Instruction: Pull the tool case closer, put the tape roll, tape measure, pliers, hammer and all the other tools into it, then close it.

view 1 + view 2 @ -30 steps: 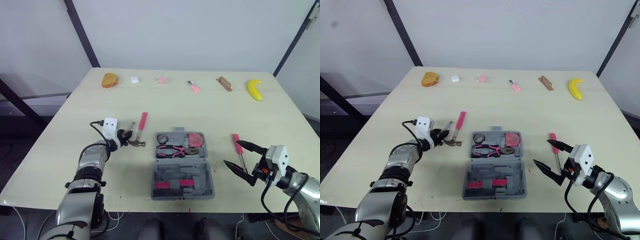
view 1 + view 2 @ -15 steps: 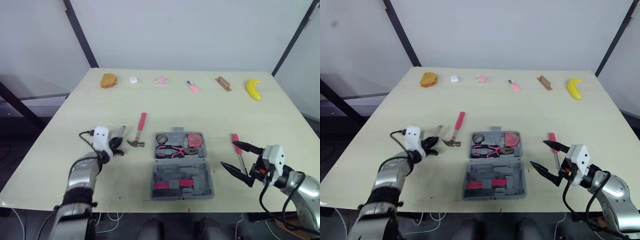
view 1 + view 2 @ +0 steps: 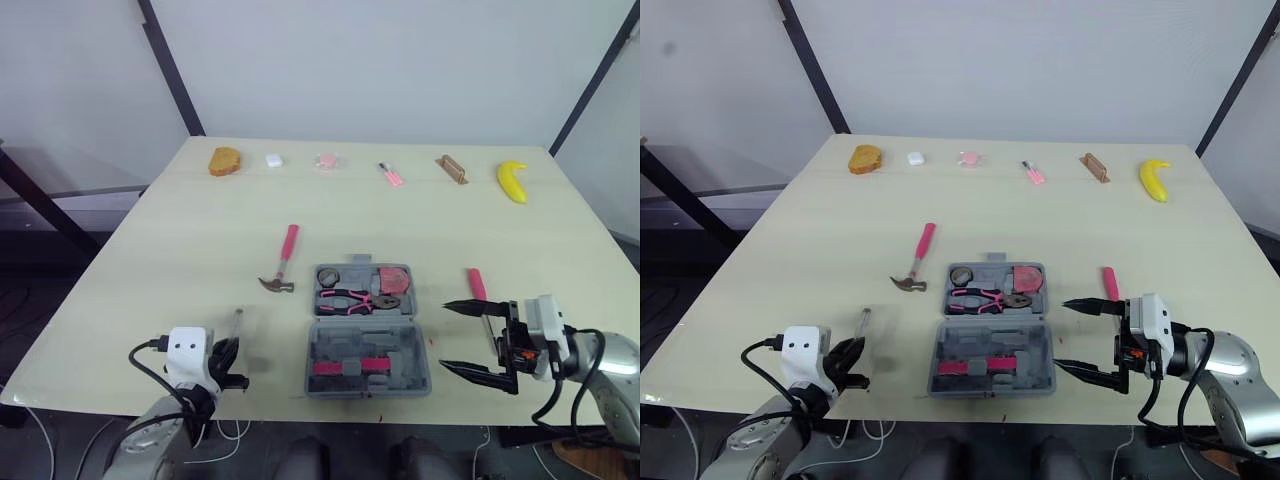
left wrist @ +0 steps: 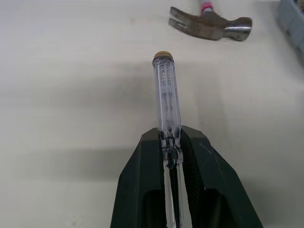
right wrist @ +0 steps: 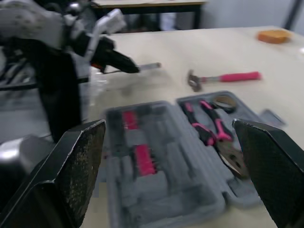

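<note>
Tool case (image 3: 368,330): open and flat at the near middle of the counter (image 3: 180,230), both halves facing up, just short of the near edge.
- Far half: holds the tape roll (image 3: 328,276) in the left corner, the pink tape measure (image 3: 392,279) in the right corner, and the pink-handled pliers (image 3: 352,298) laid across just nearer than both.
- Near half: holds two pink pieces (image 3: 345,367) seated in the grey moulding; type cannot be told.

Hammer (image 3: 279,262): outside the case, flat on the counter just to its left, pink handle pointing away, claw head toward the near side.

Pink-handled screwdriver (image 3: 476,285): outside the case, on the counter to its right, handle at the far end.

Left gripper (image 4: 169,137): low over the near left part of the counter, well left of the case. Fingers (image 4: 142,171) closed on the shaft of a clear-handled screwdriver (image 4: 166,95), handle projecting forward toward the hammer head, apart from it.

Right gripper (image 3: 442,335): near the right side of the case, fingers spread wide and empty, tips pointing at the case, far finger crossing above the shaft of the pink-handled screwdriver.

Far edge of the counter, in one row from left to right: orange bread-like item (image 3: 225,160), small white object (image 3: 273,159), pink object (image 3: 326,160), small pink tool (image 3: 390,174), brown block (image 3: 451,169), banana (image 3: 514,180).
</note>
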